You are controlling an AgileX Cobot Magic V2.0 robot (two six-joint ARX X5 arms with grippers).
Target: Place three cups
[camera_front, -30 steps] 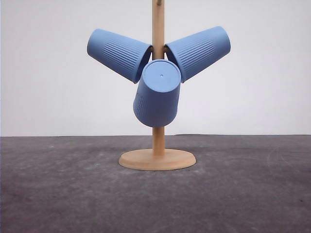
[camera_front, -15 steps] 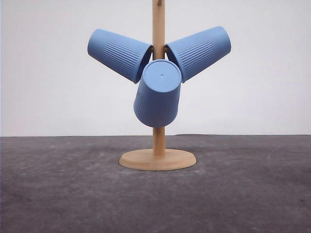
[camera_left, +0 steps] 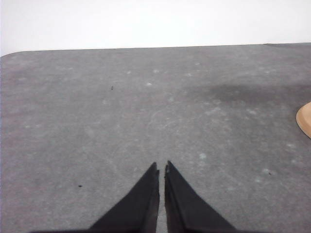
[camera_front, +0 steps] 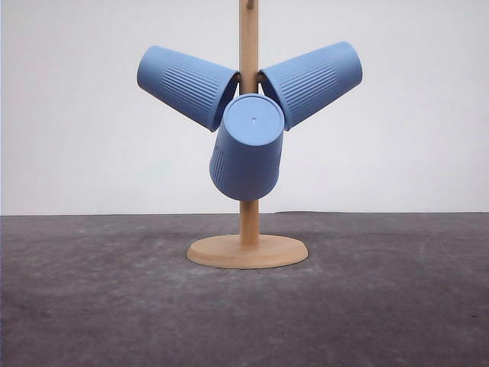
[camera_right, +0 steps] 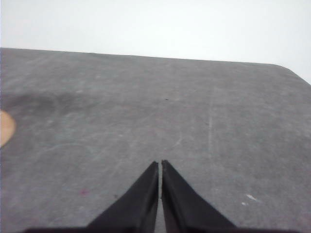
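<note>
Three light-blue ribbed cups hang upside down on the wooden stand [camera_front: 248,229] in the front view. One cup [camera_front: 186,84] slants up to the left, another cup [camera_front: 313,80] slants up to the right, and the third cup [camera_front: 247,149] points its flat bottom toward the camera in the middle. My left gripper [camera_left: 161,167] is shut with nothing in it, low over bare grey table, with the stand's base [camera_left: 304,120] off to one side. My right gripper [camera_right: 160,164] is likewise shut and empty, the base's edge [camera_right: 6,127] just in sight.
The stand rests on a dark grey mat [camera_front: 114,306] in front of a plain white wall [camera_front: 76,138]. The mat's far edge and rounded corners appear in both wrist views.
</note>
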